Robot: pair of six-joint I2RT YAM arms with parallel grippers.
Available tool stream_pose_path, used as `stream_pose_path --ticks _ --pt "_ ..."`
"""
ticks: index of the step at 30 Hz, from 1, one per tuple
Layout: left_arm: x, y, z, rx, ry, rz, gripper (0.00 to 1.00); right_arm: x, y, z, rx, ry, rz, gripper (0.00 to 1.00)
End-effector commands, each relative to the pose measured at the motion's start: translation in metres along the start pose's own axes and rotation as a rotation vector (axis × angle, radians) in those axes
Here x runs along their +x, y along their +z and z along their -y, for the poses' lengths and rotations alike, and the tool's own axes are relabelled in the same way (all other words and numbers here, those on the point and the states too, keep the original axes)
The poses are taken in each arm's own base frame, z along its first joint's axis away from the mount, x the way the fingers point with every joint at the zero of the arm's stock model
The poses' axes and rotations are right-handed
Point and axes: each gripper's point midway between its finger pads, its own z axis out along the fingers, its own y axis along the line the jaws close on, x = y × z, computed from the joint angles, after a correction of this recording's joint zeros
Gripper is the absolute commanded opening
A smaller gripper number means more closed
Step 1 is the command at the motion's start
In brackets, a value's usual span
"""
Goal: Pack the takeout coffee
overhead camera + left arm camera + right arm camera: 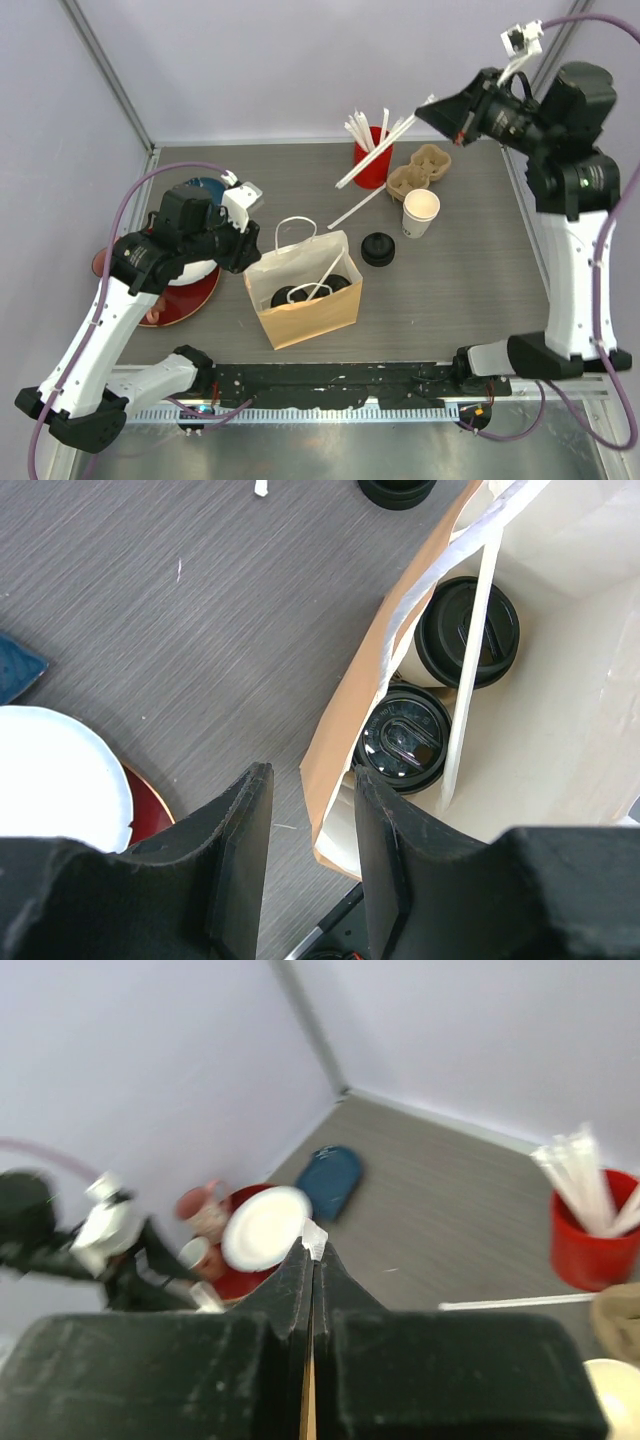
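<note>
The takeout coffee is two white cups with black sip lids (405,742) (467,630), standing side by side inside the brown paper bag (310,320). In the top view their lids (285,296) (338,283) show through the bag's mouth. A white wrapped straw (470,670) leans across them. My left gripper (311,775) is open, its fingers either side of the bag's left wall (365,670); from above it (250,258) sits at the bag's left rim. My right gripper (425,108) is raised at the back right, shut on another wrapped straw (385,145). Most of that straw's length (315,1237) shows past the fingertips.
A red cup of straws (372,160), a cardboard cup carrier (420,168) and a lidless white cup (420,212) stand at the back right. A stack of black lids (378,248) and a loose straw (357,208) lie right of the bag. Left are a red plate (185,300) and a blue dish (205,187).
</note>
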Motion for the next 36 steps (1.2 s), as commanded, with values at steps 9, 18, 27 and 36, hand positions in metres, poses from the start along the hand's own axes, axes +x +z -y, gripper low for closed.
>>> stream_pose_path --ticks 9,18,27,36 --pt "-0.018 0.001 -0.001 -0.004 -0.001 0.080 0.42 0.095 -0.059 -0.075 -0.266 0.231 -0.043 0.01" --pt "-0.014 -0.004 -0.004 -0.027 0.006 0.080 0.42 0.164 0.007 -0.123 -0.297 0.144 -0.144 0.01" --pt "-0.015 -0.006 -0.008 -0.043 0.002 0.086 0.42 0.175 0.006 -0.106 -0.202 0.055 -0.188 0.66" --pt "-0.024 -0.015 -0.034 -0.179 -0.069 0.123 0.46 0.105 0.010 -0.021 0.085 0.120 -0.017 0.86"
